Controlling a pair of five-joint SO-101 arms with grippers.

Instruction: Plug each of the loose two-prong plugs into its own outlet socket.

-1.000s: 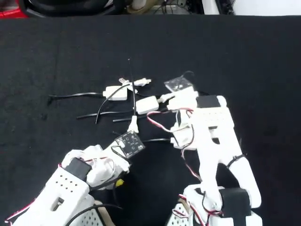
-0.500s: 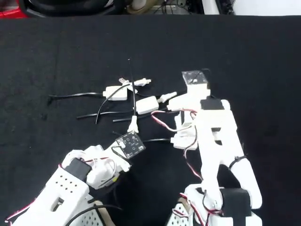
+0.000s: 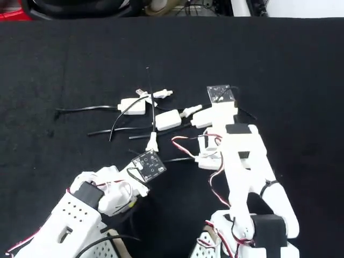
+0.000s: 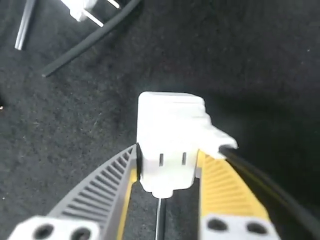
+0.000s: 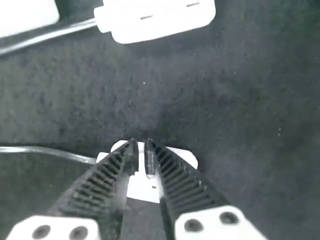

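My left gripper [image 4: 167, 152] is shut on a white outlet socket [image 4: 169, 135] with two slots facing the camera; its black cable [image 4: 260, 175] trails off beside the yellow finger. In the high view this socket [image 3: 152, 142] sits at the tip of the lower left arm. My right gripper [image 5: 140, 146] is shut on nothing, just above a white socket on the black cloth. Ahead of it lies a white socket [image 5: 157, 15] with its slots up. In the high view that socket [image 3: 168, 120] lies beyond the right gripper's tips. Another socket [image 3: 133, 105] and a loose plug [image 3: 163, 94] lie farther left.
Several thin black cables [image 3: 86, 109] run left from the sockets across the black table cloth [image 3: 279, 64]. A second loose plug [image 4: 80, 7] with bare prongs lies ahead of the left gripper. Both arms' bodies take up the near edge.
The right arm's wrist has turned and come down a little, bringing the empty gripper nearer the table. The left gripper has closed on its socket.
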